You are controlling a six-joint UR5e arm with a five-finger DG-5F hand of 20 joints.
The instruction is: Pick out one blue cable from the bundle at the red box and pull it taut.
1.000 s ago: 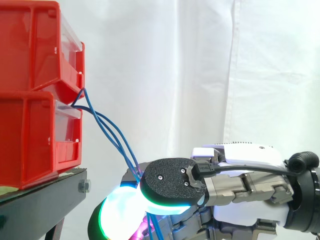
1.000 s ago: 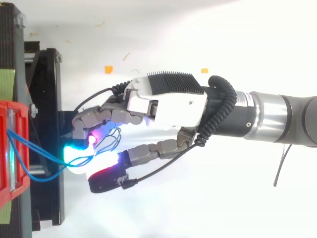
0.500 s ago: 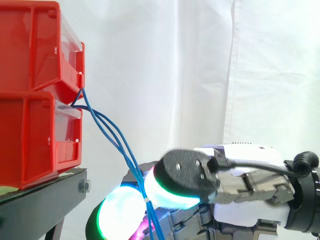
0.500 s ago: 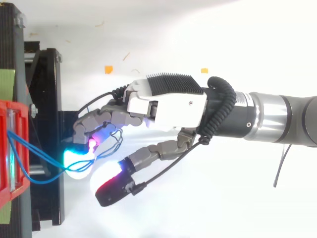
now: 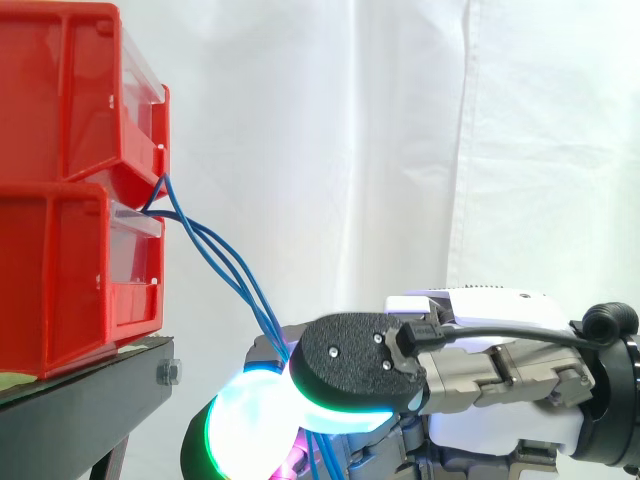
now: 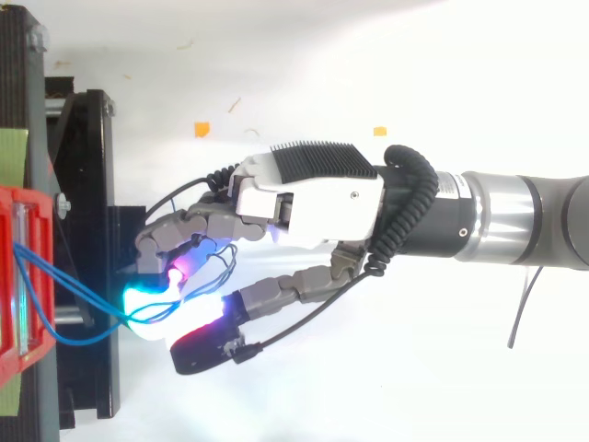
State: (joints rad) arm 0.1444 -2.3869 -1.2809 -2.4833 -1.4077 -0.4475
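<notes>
The red box (image 5: 60,270) is carried at the front edge of the black stand (image 5: 90,385). Below it the hand (image 6: 313,193) is held, its fingers (image 6: 175,235) curled round the slack blue cables (image 5: 225,270) hanging from the box's front lip. One strand should be singled out, pinched firmly, then drawn steadily away.

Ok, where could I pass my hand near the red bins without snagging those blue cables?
Free, in the side view: the air before the white curtain, above the robot hand and right of the red bins. Crowded: the gap between bins and robot hand, where the blue cables slant down into its curled fingers.
</notes>
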